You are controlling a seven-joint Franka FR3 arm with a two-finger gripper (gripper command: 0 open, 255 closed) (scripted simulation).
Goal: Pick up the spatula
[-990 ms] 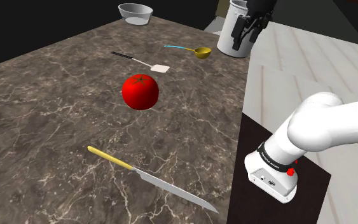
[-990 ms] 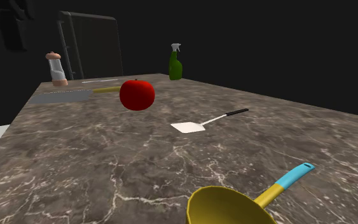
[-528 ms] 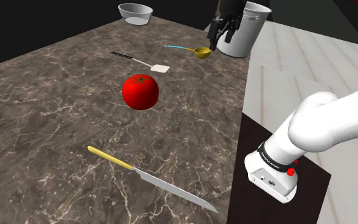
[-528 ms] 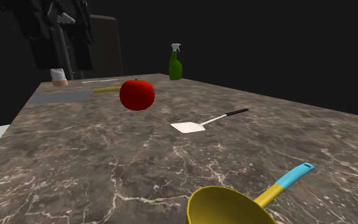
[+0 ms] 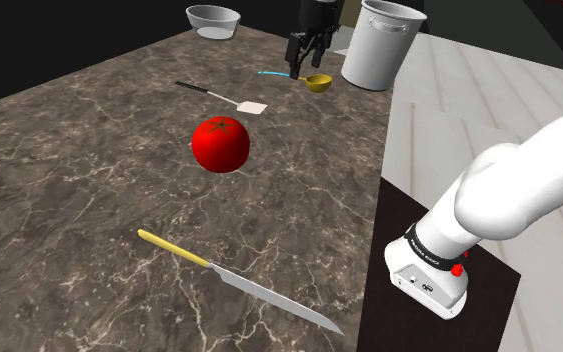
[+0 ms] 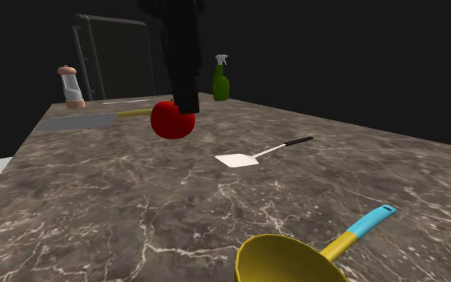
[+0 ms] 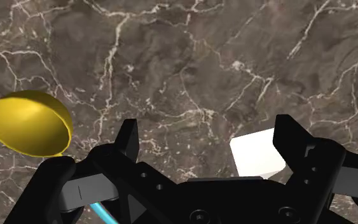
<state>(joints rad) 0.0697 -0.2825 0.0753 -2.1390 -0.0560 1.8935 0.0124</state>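
Overhead, the claw (image 7: 209, 130) — spread, empty — above the veined counter (image 7: 190, 51), the white spatula (image 7: 255, 153) near one tip.

All on bench (image 5: 69, 150). Shoulder view:
- knife (image 5: 239, 282) nearest front edge
- tomato (image 5: 220, 144) mid-bench, behind knife
- spatula (image 5: 224, 97) behind tomato
- ladle (image 5: 318, 82) right of spatula
- pot (image 5: 379, 45) right of ladle, at bench corner
- bowl (image 5: 213, 18) at far edge
- claw (image 5: 299, 68) above bench, between spatula and ladle

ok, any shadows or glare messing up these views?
Shoulder view: even light, no clear cast shadows round the tomato. Second exterior view: end effector a black silhouette on the dark backdrop. Wrist view: spatula blade bright white, no texture.
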